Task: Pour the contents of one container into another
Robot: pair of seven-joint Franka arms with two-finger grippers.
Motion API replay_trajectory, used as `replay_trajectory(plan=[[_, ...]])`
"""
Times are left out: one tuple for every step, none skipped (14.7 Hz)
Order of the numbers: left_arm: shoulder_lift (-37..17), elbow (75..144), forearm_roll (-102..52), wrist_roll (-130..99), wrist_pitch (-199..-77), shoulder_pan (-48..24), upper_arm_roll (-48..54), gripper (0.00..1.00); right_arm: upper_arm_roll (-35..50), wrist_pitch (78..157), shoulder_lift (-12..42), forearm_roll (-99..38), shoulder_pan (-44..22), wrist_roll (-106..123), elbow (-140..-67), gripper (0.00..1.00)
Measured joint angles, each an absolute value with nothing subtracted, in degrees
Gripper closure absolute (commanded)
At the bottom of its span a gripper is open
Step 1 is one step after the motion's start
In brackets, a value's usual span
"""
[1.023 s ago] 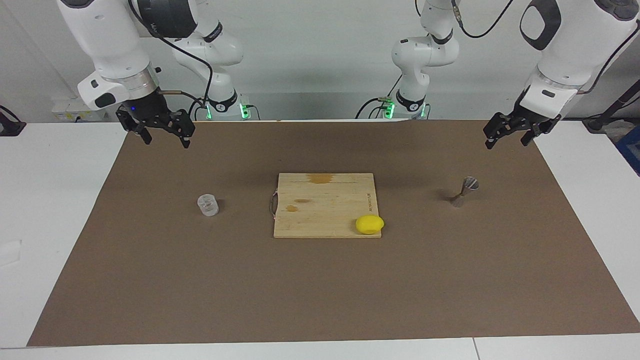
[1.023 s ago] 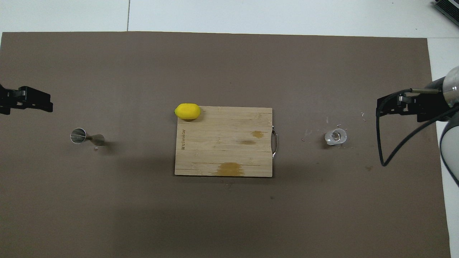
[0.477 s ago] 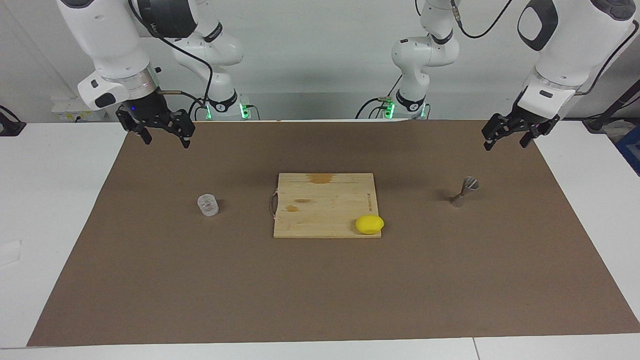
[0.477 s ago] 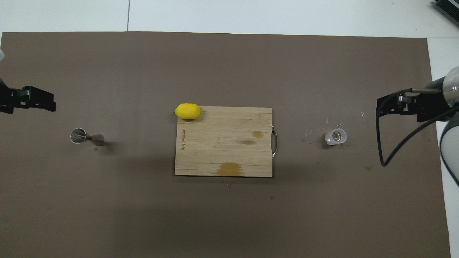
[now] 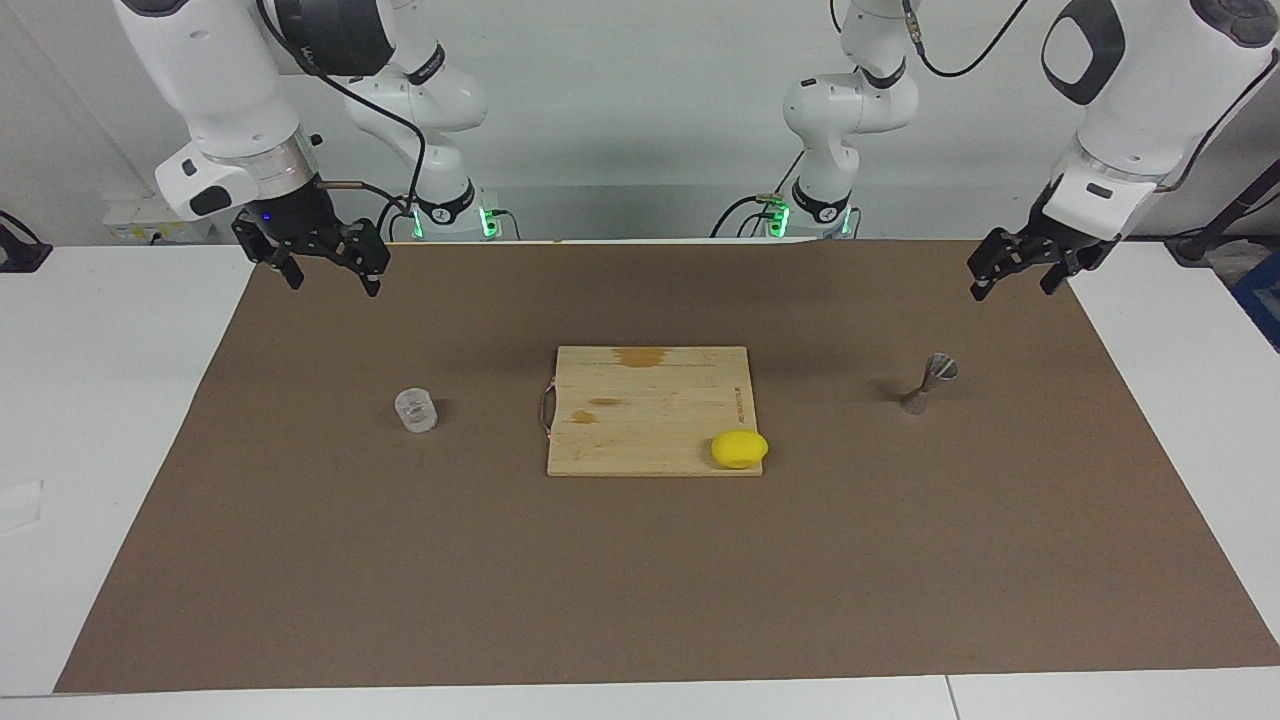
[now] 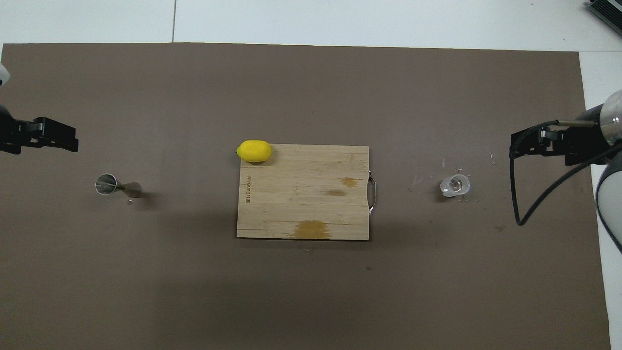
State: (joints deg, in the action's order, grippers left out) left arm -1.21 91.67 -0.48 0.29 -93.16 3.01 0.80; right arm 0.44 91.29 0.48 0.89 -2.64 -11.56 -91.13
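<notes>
With the wooden cutting board [image 5: 648,410] as centre, the small clear glass tumbler [image 5: 416,410] stands toward the right arm's end and the silver hourglass jigger [image 5: 929,382] toward the left's, each within one arm's reach. The right gripper [image 5: 328,276] and left gripper [image 5: 1018,272] hang empty above the brown mat [image 5: 640,580], fingers apart, so nothing is grasped yet.

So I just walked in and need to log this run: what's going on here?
Nothing is being handled yet. The glass tumbler stands on the brown mat toward the right arm's end, the metal jigger toward the left arm's end, with a cutting board between them and a lemon on one of its corners. The right gripper hangs open and empty in the air at its end of the mat, and the left gripper does likewise. The pour has not begun.
</notes>
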Motion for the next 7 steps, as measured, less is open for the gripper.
replay_trajectory(plan=[[-1.0, 92.2, -0.9, 4.0, -94.2, 4.7, 0.6, 0.0, 0.4, 91.3, 0.5, 0.9, -2.6, -11.6, -91.1, 0.0], [-0.9, 92.5, -2.1, 8.7, -95.4, 6.5, 0.4, 0.0, 0.4, 91.3, 0.5, 0.9, -2.6, -11.6, -91.1, 0.0], [-1.0, 92.9, -4.4, 12.6, -96.6, 8.1, 0.3, 0.0, 0.4, 91.3, 0.5, 0.9, -2.6, -11.6, -91.1, 0.0], [-1.3, 93.5, -7.3, 15.6, -97.7, 9.7, 0.2, 0.0, 0.4, 91.3, 0.5, 0.9, -2.6, -11.6, -91.1, 0.0], [-2.0, 94.1, -9.8, 18.1, -98.4, 11.2, 0.2, 0.0, 0.4, 91.3, 0.5, 0.9, -2.6, -11.6, -91.1, 0.0], [-3.1, 94.5, -12.0, 20.1, -98.8, 12.3, 0.2, 0.0, 0.4, 91.3, 0.5, 0.9, -2.6, -11.6, -91.1, 0.0], [-4.5, 94.7, -14.0, 22.3, -99.1, 13.0, 0.2, 0.0, 0.4, 91.3, 0.5, 0.9, -2.6, -11.6, -91.1, 0.0]])
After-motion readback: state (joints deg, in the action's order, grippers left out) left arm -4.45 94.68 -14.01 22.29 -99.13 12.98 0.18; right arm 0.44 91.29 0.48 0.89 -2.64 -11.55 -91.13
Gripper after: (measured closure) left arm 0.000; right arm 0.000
